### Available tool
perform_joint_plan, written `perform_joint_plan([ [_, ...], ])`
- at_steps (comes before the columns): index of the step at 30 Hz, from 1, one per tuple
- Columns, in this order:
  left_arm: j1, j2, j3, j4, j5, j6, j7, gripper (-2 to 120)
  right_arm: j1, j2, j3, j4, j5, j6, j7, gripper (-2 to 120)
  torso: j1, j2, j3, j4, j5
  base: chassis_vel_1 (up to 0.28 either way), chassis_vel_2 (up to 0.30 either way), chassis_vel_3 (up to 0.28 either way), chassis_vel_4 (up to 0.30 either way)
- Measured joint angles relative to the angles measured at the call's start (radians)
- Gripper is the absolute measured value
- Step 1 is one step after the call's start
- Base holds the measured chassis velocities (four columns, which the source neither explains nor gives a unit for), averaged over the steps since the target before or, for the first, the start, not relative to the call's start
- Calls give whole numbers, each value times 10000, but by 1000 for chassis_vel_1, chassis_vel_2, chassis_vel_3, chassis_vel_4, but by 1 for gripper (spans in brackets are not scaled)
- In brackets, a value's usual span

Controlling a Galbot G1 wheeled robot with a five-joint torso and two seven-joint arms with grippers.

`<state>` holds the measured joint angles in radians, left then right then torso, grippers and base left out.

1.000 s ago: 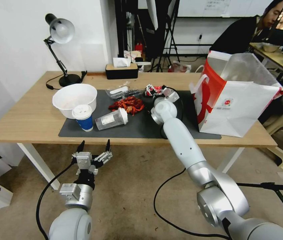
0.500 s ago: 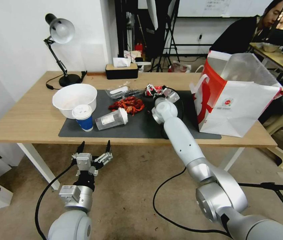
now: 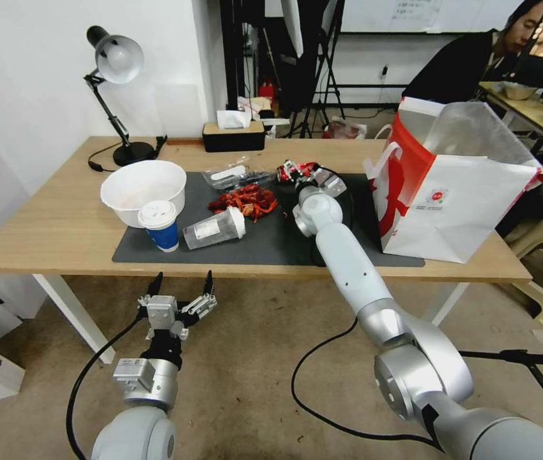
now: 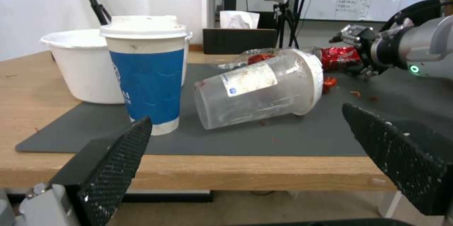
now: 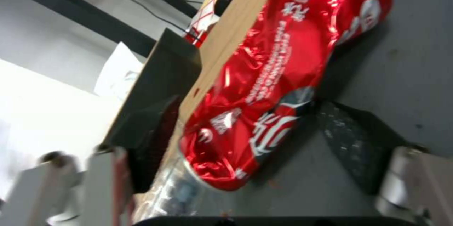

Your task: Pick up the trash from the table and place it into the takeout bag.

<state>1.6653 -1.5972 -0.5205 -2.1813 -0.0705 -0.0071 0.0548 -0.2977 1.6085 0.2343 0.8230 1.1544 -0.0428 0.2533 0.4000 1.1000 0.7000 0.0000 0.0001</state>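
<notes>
Now your right pincer (image 5: 245,141) sits on the mat (image 3: 271,239) toward the worktop's (image 3: 48,223) far edge, its fingers (image 5: 349,148) apart on either side of the crushed can (image 5: 278,73), which lies on its side between them; you cannot tell whether they are pressing it yet. The bag (image 3: 457,185) stands upright and open-topped at the mat's right end, near the right edge. Your left pincer (image 3: 181,284) is held level in front of the near edge, a little above table height, fingers spread wide and holding nothing. Just beyond it, the blue cup (image 4: 146,73) stands upright at the mat's near left, the clear cup (image 4: 262,88) lies tipped beside it, the bowl (image 3: 140,188) sits behind, and the shells (image 3: 246,199) are heaped mid-mat.
</notes>
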Motion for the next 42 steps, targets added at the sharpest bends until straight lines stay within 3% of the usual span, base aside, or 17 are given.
perform_joint_plan([
  [6, 62, 5, 9, -11, -1, -43, 10, 100, 24, 0, 156, -259, -69, 53, -172, 52, -1, 1, 0, 0, -1, 0, 0, 0, 0],
  [13, 102, 6, 16, -22, -4, -120, 28, 100, 35, -3, 225, -418, -118, 111, -316, 22, 0, 0, -1, 0, 0, 0, 0, 0, 0],
  [20, 94, -21, 28, -21, -4, -151, 39, 100, 52, -3, 182, -378, -133, 117, -309, 7, 0, 0, 0, 0, -1, 0, 0, 0, 0],
  [24, 78, -24, 22, -10, -5, -162, 42, 100, -64, -8, 123, -144, -135, 120, -263, 0, 0, 0, 0, 0, -1, 0, 0, 0, 0],
  [30, 38, -26, 11, 36, -18, -171, 42, 100, -324, -136, -55, 481, -44, 118, -219, 0, 0, 0, 1, 2, 0, 0, 0, 0, 0],
  [37, -58, -31, 2, 133, -50, -190, 35, 100, -817, -592, -338, 2012, -12, 107, -8, 0, 0, 0, 0, 0, -1, 0, 0, 0, 0],
  [42, -109, -35, 16, 196, -60, -197, 33, 100, -1187, -990, -523, 2926, -504, 269, -406, 0, 0, 0, 0, -1, 1, 0, 0, 0, 0],
])
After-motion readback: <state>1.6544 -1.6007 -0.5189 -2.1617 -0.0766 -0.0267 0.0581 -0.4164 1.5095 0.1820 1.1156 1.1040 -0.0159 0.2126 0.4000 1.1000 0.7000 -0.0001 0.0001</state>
